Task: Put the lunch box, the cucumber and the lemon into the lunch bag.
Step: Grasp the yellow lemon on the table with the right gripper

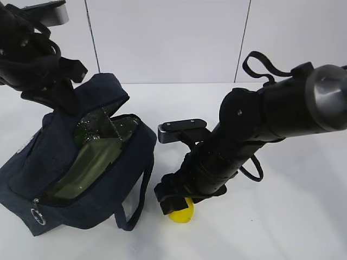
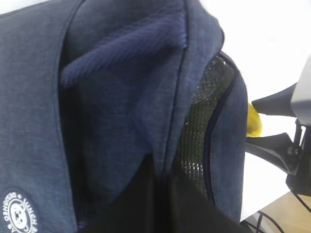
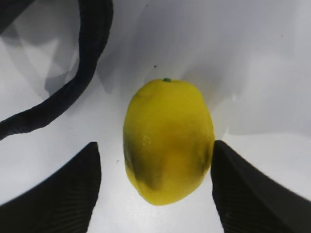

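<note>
The navy lunch bag (image 1: 32,162) lies on the left of the white table with its top open. The pale green lunch box (image 1: 89,162) lies inside it, and the dark green cucumber (image 1: 82,131) shows at the far end of the opening. My left gripper (image 1: 64,102) is shut on the bag's flap and holds it up; in the left wrist view (image 2: 163,194) its jaws pinch the navy fabric (image 2: 112,121). The yellow lemon (image 1: 181,212) lies on the table beside the bag. My right gripper (image 3: 154,165) is open around the lemon (image 3: 167,141), its right finger (image 3: 243,189) touching the lemon.
One loop handle (image 3: 73,87) of the bag lies on the table just left of the lemon; it also shows in the exterior view (image 1: 140,200). The lemon (image 2: 253,121) and the right gripper's fingers (image 2: 274,104) show past the bag's edge in the left wrist view.
</note>
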`<state>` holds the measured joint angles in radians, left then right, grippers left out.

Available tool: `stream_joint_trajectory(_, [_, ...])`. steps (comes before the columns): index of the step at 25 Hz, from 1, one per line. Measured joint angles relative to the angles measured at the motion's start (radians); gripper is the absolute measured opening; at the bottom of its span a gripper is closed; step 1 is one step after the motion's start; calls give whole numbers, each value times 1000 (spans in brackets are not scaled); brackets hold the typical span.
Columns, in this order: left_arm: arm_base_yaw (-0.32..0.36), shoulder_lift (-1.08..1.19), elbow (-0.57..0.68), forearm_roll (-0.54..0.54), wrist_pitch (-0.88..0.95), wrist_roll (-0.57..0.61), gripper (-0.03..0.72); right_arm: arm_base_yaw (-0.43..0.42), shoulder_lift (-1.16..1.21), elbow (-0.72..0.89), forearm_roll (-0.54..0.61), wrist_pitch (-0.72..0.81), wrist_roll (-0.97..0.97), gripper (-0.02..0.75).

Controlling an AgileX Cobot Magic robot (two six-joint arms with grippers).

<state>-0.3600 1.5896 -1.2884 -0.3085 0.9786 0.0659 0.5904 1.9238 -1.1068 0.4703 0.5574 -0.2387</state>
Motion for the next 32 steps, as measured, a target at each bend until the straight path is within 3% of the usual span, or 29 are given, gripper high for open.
stream_joint_trajectory(4, [0, 0, 0, 2, 0, 0, -6, 0, 2, 0, 0, -5, -2, 524])
stream_joint_trajectory(10, [0, 0, 0, 2, 0, 0, -7, 0, 2, 0, 2, -5, -2, 345])
stream_joint_trajectory(13, [0, 0, 0, 2, 0, 0, -7, 0, 2, 0, 3, -7, -2, 308])
stream_joint_trajectory(23, [0, 0, 0, 2, -2, 0, -6, 0, 2, -152, -7, 208, -2, 262])
stream_joint_trajectory(28, [0, 0, 0, 2, -2, 0, -6, 0, 2, -271, -101, 341, 18, 258])
stream_joint_trajectory(32, [0, 0, 0, 2, -2, 0, -6, 0, 2, -282, -184, 352, 94, 259])
